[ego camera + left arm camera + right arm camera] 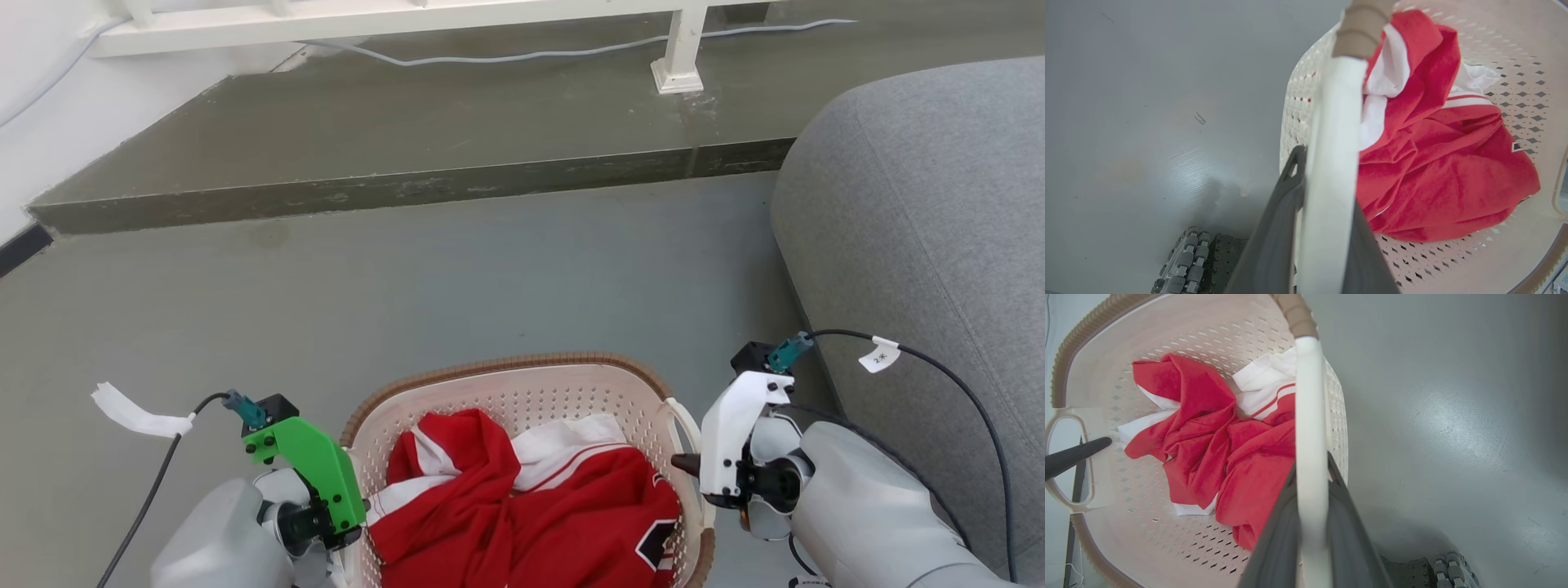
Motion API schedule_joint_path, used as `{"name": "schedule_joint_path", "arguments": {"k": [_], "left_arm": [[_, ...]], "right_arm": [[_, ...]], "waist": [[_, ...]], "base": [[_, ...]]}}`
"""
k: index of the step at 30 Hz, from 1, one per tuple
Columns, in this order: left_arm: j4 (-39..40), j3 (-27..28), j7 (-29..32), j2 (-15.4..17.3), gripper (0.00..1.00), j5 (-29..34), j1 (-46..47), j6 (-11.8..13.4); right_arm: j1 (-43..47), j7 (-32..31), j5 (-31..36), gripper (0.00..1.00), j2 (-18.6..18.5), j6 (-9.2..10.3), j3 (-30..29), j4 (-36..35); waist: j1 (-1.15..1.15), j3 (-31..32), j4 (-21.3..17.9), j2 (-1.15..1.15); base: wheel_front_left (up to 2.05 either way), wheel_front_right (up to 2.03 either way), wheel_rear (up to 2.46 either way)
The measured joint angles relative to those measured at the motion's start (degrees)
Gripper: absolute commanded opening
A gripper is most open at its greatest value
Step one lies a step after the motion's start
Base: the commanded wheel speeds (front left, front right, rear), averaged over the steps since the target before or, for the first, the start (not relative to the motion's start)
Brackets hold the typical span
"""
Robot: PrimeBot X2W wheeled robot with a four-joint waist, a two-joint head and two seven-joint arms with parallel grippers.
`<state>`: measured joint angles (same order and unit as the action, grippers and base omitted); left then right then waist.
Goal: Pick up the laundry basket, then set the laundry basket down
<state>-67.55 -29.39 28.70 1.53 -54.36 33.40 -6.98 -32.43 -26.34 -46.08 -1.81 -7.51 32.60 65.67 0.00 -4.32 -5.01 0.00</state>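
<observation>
Left claw point(1327, 179) first: its two dark fingers are pinched shut on the white loop handle point(1331, 134) at the left side of the small cream-white perforated plastic laundry basket point(506, 363) with its brown woven-look rim. That basket sits at the bottom centre of the head view, between my two forearms, over the smooth grey floor point(490, 269). Whether its bottom touches the floor I cannot tell. A crumpled red and white garment point(539, 506) lies loose in it, heaped towards the middle. At the lower right, my right claw point(1311, 469) is closed the same way on the opposite white handle point(1310, 416), one finger on each side of the bar. Further right, a grey fabric sofa point(922, 229) stands along the right edge, close beside my right forearm.

I hold both handles at once because, as I judge it, one grip alone would let the basket tip and spill the cloth. Two grips at matching height should keep it level. Its mouth faces straight up and the rim looks roughly level. The long axis runs across the frame from left to right, claw to claw, with the curved far wall towards the dark raised step point(408, 131) in the upper half.
</observation>
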Motion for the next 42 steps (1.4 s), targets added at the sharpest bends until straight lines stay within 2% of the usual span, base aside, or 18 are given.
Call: {"name": "schedule_joint_path", "arguments": {"k": [19, 42], "left_arm": [[2.38, -0.87, -3.85, 0.99, 0.0, 0.04, 0.37, 0.0], [4.98, -2.56, -15.81, 1.76, 0.0, 3.72, 6.94, -0.07]], "right_arm": [[-0.74, 4.35, -0.09, 0.0, 0.02, 1.04, 1.23, -1.59], [-6.33, 17.35, 2.29, 0.0, 0.0, 3.58, 1.81, -4.24]], "waist": [[0.0, -4.55, -0.11, 0.0], [0.0, -21.38, 0.27, 0.0]], "base": [[0.0, 0.0, 0.0], [0.0, 0.0, 0.0]]}}
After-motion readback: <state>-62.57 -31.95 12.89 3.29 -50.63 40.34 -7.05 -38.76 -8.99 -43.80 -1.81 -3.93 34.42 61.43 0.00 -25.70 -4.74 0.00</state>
